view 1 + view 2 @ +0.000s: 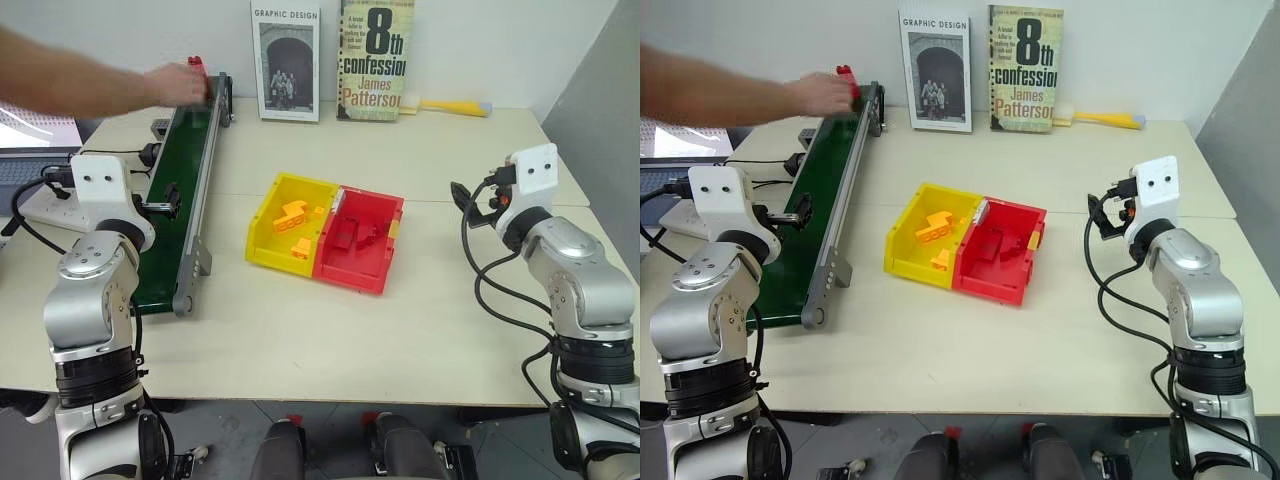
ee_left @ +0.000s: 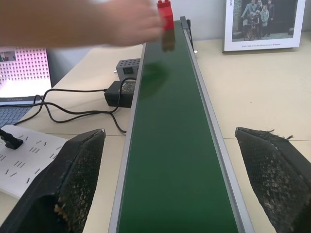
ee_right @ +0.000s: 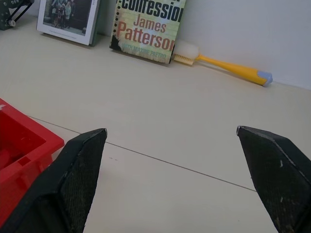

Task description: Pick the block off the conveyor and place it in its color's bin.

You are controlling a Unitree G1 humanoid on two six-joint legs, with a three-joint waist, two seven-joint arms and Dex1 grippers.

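Note:
A person's hand holds the small red block just above the far end of the conveyor, a long dark green belt with grey rails along the table's left side. My left gripper is open over the near part of the belt, pointing along it, with the block far ahead of it. The red bin sits mid-table with dark red pieces inside. My right gripper is open above bare table, to the right of the bin's corner, and holds nothing.
A yellow bin with orange-yellow bricks touches the red bin's left side. Two books lean on the back wall beside a yellow brush. A power strip, an adapter and cables lie left of the conveyor.

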